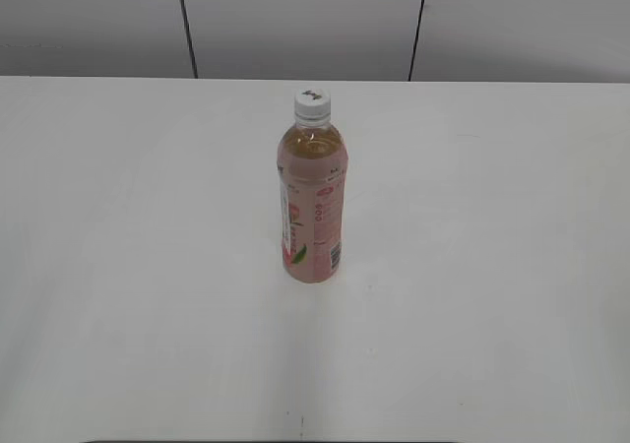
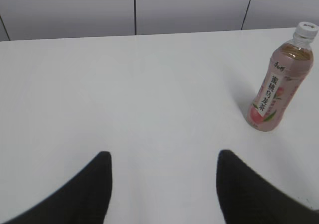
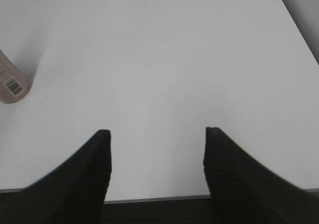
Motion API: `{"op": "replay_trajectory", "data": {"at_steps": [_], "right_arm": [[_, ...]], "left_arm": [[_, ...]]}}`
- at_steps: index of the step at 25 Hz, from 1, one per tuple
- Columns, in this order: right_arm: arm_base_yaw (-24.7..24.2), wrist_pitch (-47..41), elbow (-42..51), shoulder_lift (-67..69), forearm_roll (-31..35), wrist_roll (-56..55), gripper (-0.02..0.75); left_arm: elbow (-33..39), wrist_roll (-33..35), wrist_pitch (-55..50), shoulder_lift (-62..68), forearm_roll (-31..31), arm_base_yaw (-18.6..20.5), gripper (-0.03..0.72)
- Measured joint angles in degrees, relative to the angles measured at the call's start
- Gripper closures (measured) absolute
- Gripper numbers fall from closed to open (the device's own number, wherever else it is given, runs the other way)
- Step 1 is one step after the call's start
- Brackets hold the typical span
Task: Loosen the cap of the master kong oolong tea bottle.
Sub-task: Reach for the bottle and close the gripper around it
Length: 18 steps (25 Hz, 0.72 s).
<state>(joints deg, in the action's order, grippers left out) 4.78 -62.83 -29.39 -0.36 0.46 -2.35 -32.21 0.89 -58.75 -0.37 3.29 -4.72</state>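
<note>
A: Position of the master kong oolong tea bottle [image 1: 312, 202] is logged: upright, about midway between the left and right edges of the white desk [image 1: 118, 266], well apart from every corner. The white cap [image 1: 311, 103] is seated on the neck; whether it is tight cannot be told.

B: Pincer states?

A: The left gripper [image 2: 164, 167] is seen partly open, nothing held, with the bottle well off toward the far right. The right gripper [image 3: 157, 144] is likewise partly open and empty, near the front edge of the desk; only the barcode end of the bottle is caught at the left margin of its view.

B: Risks to be noted?

A: The bottle is tall and slim, so it is likely to be tipped by a sideways approach. If the body is not clamped first, it may simply be spun with the cap. A hard squeeze on thin plastic could force tea out once the seal is broken.
</note>
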Motion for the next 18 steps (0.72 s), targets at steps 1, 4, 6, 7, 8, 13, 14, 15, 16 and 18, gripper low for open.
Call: {"op": "replay_trajectory", "data": {"at_steps": [1,4,6,7,8,13,14,15,16,18], "right_arm": [[0.0,0.0,0.0,0.0,-0.5,0.0,0.288],[0.0,0.0,0.0,0.0,0.0,0.0,0.288],[0.0,0.0,0.0,0.0,-0.5,0.0,0.288],[0.0,0.0,0.0,0.0,-0.5,0.0,0.288],[0.0,0.0,0.0,0.0,0.0,0.0,0.288],[0.0,0.0,0.0,0.0,0.0,0.0,0.288],[0.0,0.0,0.0,0.0,0.0,0.0,0.288],[0.0,0.0,0.0,0.0,0.0,0.0,0.288],[0.0,0.0,0.0,0.0,0.0,0.0,0.288],[0.0,0.0,0.0,0.0,-0.5,0.0,0.288]], "left_arm": [[0.0,0.0,0.0,0.0,0.0,0.0,0.272],[0.0,0.0,0.0,0.0,0.0,0.0,0.272],[0.0,0.0,0.0,0.0,0.0,0.0,0.272],[0.0,0.0,0.0,0.0,0.0,0.0,0.272],[0.0,0.0,0.0,0.0,0.0,0.0,0.272],[0.0,0.0,0.0,0.0,0.0,0.0,0.272],[0.0,0.0,0.0,0.0,0.0,0.0,0.272],[0.0,0.0,0.0,0.0,0.0,0.0,0.272],[0.0,0.0,0.0,0.0,0.0,0.0,0.272],[0.0,0.0,0.0,0.0,0.0,0.0,0.272]]}}
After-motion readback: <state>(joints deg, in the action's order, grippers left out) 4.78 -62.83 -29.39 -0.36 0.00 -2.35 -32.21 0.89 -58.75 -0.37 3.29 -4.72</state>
